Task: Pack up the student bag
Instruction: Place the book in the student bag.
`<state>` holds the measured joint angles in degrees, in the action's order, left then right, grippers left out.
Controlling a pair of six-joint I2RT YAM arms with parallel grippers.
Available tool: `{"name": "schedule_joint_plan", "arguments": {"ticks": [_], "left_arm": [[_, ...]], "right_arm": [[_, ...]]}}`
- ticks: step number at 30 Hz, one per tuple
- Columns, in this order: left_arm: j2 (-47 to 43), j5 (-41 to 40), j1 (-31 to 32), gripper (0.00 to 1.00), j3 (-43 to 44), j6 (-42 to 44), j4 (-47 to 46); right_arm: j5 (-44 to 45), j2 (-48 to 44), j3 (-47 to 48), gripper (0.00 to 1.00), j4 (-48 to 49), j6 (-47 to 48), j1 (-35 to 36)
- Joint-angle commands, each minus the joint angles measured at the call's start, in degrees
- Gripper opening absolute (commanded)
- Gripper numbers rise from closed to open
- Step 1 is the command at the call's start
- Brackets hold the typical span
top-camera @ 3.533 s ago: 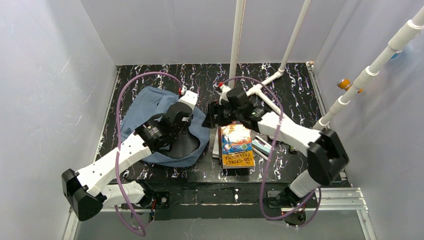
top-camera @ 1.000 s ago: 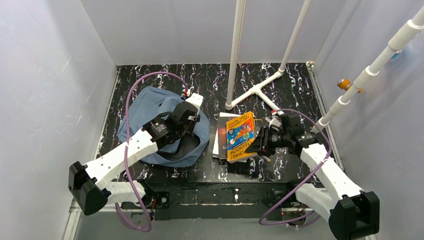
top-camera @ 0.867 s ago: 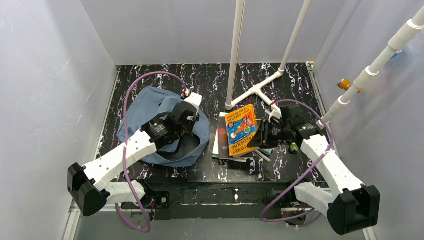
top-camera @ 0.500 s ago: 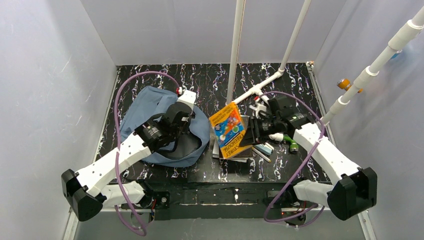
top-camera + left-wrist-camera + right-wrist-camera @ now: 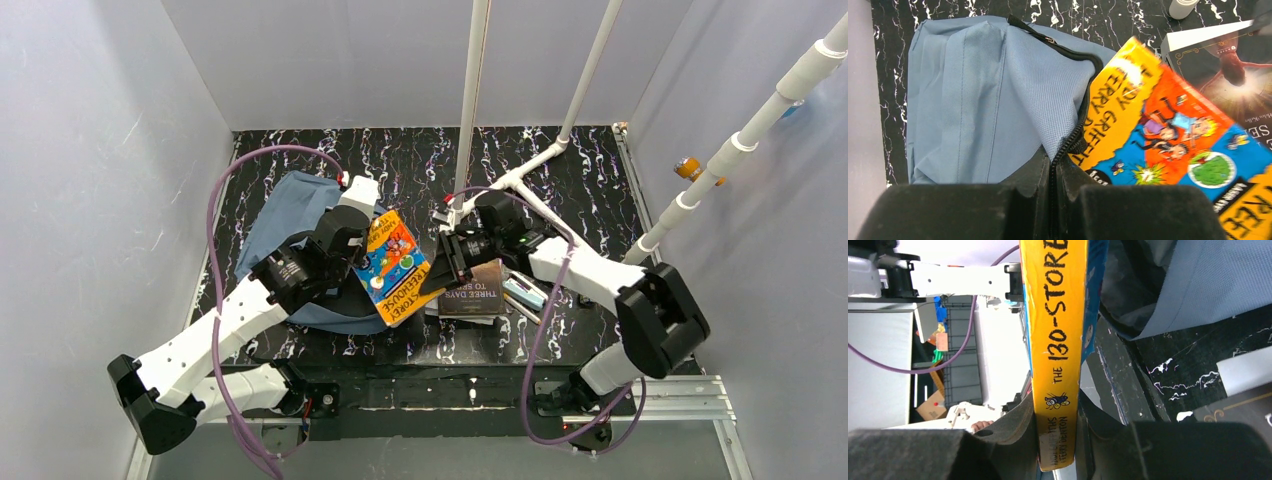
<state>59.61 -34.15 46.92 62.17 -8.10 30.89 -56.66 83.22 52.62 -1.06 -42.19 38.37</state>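
student bag (image 5: 285, 205): on the table (image 5: 400, 160), left half, beside the left arm; rounded end toward the far-left corner, mouth toward the centre.
left pincer (image 5: 1053, 172): pinched shut on the student bag's zipper edge, holding that lip up off the table.
right pincer (image 5: 1058, 437): narrow, clamped across the spine end of the orange book (image 5: 393, 265), cover faces between the pads.
direction: bag mouth to the left of the right pincer and just beyond the book's free end.
long axis: book runs from the right pincer diagonally up-left toward the mouth; zipper line crosses that axis, not parallel to it.
contact: in the left wrist view, leading edge of the book at the zipper, a strip of cover apparently tucked behind the raised lip; most of the book outside.
nearer arm: left, already on the bag; right carries the load.
next move, judged: push along the book's own axis, with the lip kept high so the corner does not snag on the zipper.
bag look: soft slate-blue fabric, slack and creased, dark zipper teeth, dark lining at the mouth; likely to shift if pushed.
dark book (image 5: 478, 292): flat on the table right of the orange one, not yet packed.
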Motion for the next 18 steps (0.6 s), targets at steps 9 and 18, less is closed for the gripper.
{"name": "schedule_joint_plan", "arguments": {"ticks": [9, 18], "left_arm": [[-3.8, -3.6, 0.2, 0.00, 1.6, 1.3, -2.6], [-3.2, -1.0, 0.2, 0.00, 1.4, 1.7, -2.3]], "right_arm": [[-2.3, 8.3, -2.4, 0.01, 13.1, -3.6, 3.0], [-4.2, 12.6, 2.3, 0.01, 14.6, -4.0, 6.7]]}}
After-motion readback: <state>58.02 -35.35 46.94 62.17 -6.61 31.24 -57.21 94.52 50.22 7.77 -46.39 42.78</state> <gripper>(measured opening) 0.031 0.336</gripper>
